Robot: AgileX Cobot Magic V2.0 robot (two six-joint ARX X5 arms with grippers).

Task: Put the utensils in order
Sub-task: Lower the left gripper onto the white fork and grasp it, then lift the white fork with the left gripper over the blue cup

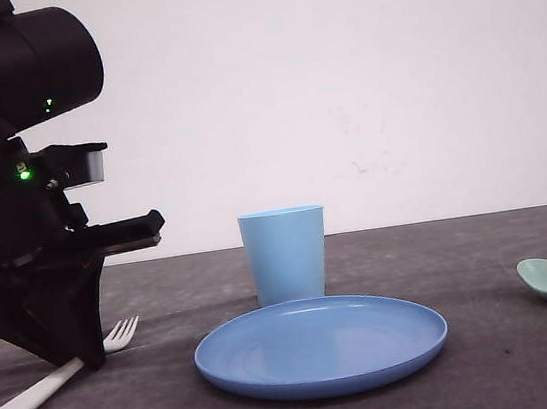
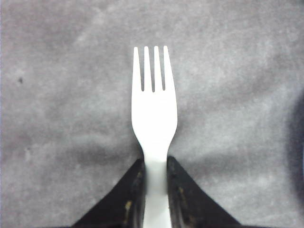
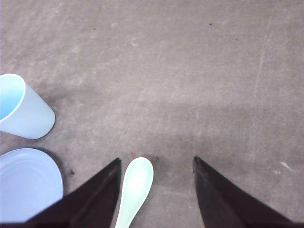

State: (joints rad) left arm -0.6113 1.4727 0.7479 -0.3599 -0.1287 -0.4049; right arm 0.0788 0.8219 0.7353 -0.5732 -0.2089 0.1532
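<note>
- Currently, fork (image 2: 154, 114): slim white plastic, four tines. Judged very light, fairly stiff along the handle, tines thin enough to flex or snap if pressed. Smooth surface, likely to slide between hard pads unless squeezed square.
- Best hold, in my judgement: the narrow neck or handle just behind the head, where the width is even. That is where the left gripper (image 2: 155, 190) sits now; in the left wrist view both fingers are closed against the handle sides, tines pointing away.
- Fork location: on or just over the grey table (image 1: 493, 337), left of the blue plate (image 1: 321, 344), head toward the plate, handle running toward the near left edge. Whether it is lifted clear of the surface cannot be told.
- Spoon (image 3: 134, 190): pale mint plastic, oval bowl, equally light, rounded and slick. Take it by the flat handle, not the bowl. It lies on the table right of the plate, well apart from the cup (image 1: 285, 253).
- Right gripper (image 3: 156, 190): fingers spread apart, empty, the spoon bowl between them and nearer one finger.
- Left arm pose: reached low over the table, wrist angled down toward the fork.
</note>
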